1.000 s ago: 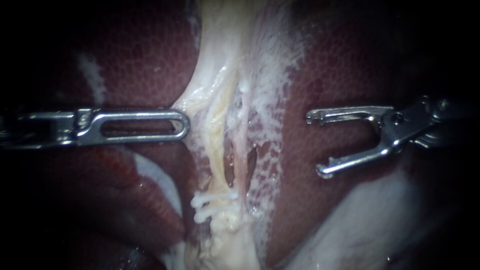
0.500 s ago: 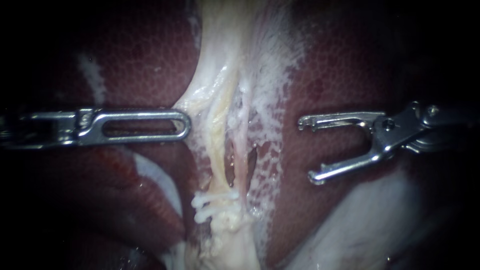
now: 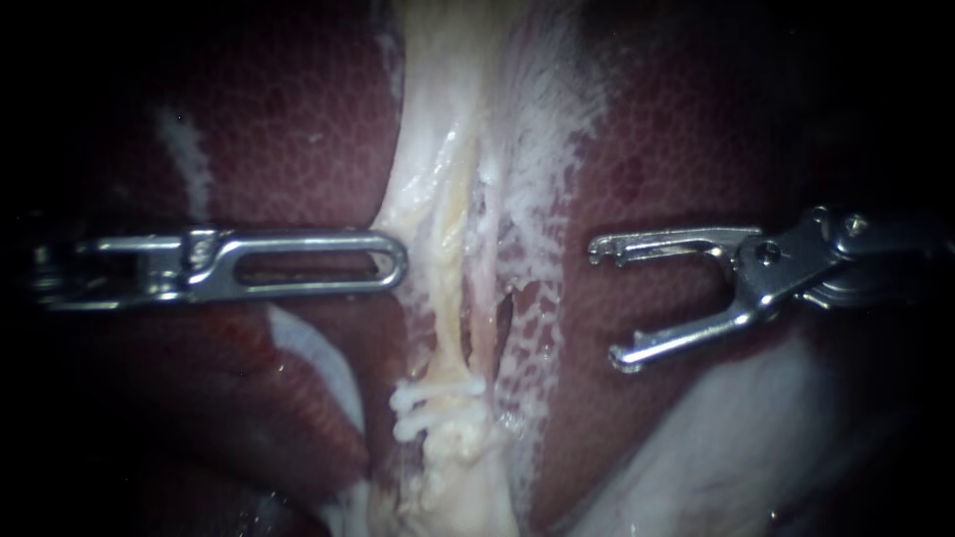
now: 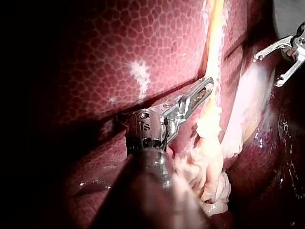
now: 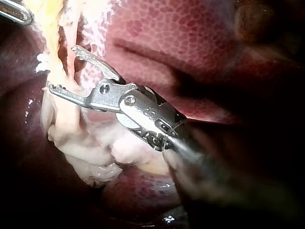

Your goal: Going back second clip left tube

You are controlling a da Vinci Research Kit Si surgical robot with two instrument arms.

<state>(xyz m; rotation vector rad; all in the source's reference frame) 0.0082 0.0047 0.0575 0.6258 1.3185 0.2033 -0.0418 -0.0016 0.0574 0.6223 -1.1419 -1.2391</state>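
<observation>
- Here, nearest the lens, my left instrument [image 3: 396, 265] enters level from the left; its slotted jaws lie together, gripping tissue; their rounded tip holds the left edge of the pale strand that carries the tubes.
- My right instrument [image 3: 604, 303] enters from the right; its jaws stand wide apart with nothing between them; they hang over the liver's surface, well apart from the tubes, with their tips pointing toward the strand.
- The left tube [image 3: 450, 298], yellowish, runs up the middle of the strand; the right tube [image 3: 484, 298], pinker, lies just beside it; a dark slit parts them low down.
- A white clip [image 3: 435, 390] crosses the left tube low on the strand, below the level of both instruments; whether it also takes in the right tube I cannot tell.
- Fine white webbing [image 3: 532, 199] spreads from the strand toward my right instrument.
- Farthest, the liver [image 3: 298, 119], dark red and mottled, lies behind on both sides.
</observation>
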